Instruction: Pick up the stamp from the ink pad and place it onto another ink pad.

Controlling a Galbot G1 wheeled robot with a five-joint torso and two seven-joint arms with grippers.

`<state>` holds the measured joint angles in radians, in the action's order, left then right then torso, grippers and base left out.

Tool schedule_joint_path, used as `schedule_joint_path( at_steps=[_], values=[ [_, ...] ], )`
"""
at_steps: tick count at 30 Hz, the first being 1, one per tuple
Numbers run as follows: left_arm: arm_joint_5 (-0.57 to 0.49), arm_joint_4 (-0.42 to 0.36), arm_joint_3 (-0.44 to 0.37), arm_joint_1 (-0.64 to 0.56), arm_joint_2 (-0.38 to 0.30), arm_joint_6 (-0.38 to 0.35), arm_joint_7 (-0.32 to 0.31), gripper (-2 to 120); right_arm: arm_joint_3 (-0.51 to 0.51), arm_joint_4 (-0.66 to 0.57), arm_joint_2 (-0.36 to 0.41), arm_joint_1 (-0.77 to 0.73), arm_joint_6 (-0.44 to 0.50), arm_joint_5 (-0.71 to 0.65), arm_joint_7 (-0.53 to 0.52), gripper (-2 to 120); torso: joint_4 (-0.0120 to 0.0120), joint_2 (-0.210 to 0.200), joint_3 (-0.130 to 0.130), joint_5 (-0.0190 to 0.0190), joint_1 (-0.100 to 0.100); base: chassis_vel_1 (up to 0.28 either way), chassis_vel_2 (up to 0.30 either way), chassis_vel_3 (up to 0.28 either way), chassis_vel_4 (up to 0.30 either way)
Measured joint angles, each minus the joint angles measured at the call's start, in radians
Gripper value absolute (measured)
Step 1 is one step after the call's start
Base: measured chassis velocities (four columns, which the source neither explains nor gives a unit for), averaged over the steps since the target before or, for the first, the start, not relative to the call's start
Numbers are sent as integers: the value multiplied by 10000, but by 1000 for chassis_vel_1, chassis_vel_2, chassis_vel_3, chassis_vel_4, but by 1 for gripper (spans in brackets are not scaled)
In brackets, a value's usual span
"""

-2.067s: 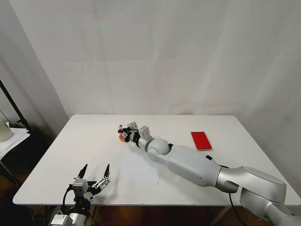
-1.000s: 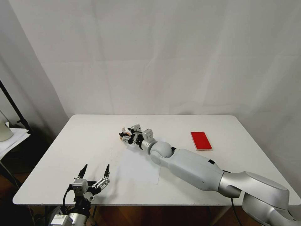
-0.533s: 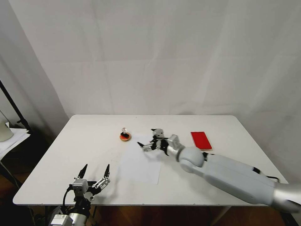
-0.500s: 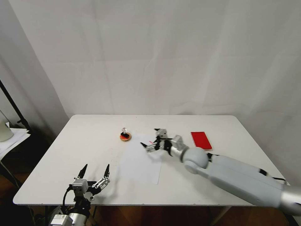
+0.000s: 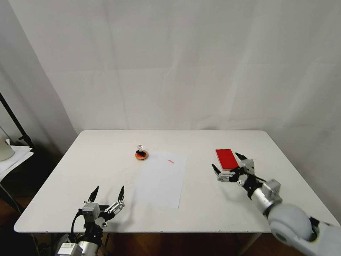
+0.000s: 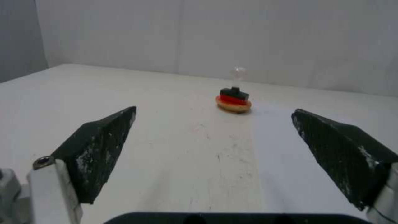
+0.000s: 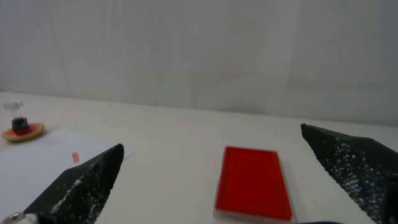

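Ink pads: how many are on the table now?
2. The red rectangular ink pad lies empty by the open right gripper. The round ink pad sits beside the paper sheet, bearing the stamp.

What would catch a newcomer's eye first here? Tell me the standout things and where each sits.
The flat bright red rectangular ink pad stands out on the white table, on its right side, with the open right gripper just in front of it. Toward the middle-left, the tiny stamp with a black block base and clear knob stands upright on the small round tan-rimmed ink pad, beside a white paper sheet. The open left gripper waits at the near-left edge.
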<state>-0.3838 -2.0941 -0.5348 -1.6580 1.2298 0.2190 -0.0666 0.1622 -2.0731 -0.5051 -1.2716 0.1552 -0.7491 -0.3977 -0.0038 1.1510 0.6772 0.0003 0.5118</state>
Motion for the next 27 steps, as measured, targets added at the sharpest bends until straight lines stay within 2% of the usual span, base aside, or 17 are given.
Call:
schedule_joint_path(
  at_steps=[2,3,4,6,9,10,14,17,19,27],
  values=[
    [0,0,0,1,0,0,0,100,1169,-172,-489,-1349,83,419,-12,101,0,1,0,5,1,0,0,0,0],
    [-1,0,0,1,0,0,1,100,1817,-236,-878,-2037,155,790,-7,100,-1,1,0,-10,-1,0,0,0,0],
    [-1,0,0,1,0,0,1,100,1817,-236,-878,-2037,155,790,-7,100,-1,1,0,-10,-1,0,0,0,0],
    [0,0,0,-1,0,0,0,100,2527,-233,-1473,-2883,338,1427,52,100,3,0,0,2,0,0,0,0,0],
    [0,0,0,1,0,0,1,100,3213,-145,-2542,-3936,607,2157,229,100,-1,1,1,-5,1,0,0,0,0],
    [0,0,0,1,0,0,1,100,3213,-145,-2542,-3936,607,2157,229,100,-1,1,1,-5,1,0,0,0,0],
    [0,0,0,0,0,0,1,100,3474,-143,-3734,-4480,800,2593,322,100,0,1,0,-5,0,0,0,0,0],
    [0,0,0,0,0,0,0,100,3473,-125,-3966,-4545,888,2692,396,100,1,1,1,-4,1,0,0,0,0],
    [0,0,0,0,0,0,0,100,3436,-39,-4477,-4791,1221,2952,764,100,2,0,2,-6,2,0,0,0,0],
    [0,0,0,0,0,0,0,100,3584,21,-4766,-4842,1529,3495,1020,100,1,0,2,-3,2,0,0,0,0]
  ],
)
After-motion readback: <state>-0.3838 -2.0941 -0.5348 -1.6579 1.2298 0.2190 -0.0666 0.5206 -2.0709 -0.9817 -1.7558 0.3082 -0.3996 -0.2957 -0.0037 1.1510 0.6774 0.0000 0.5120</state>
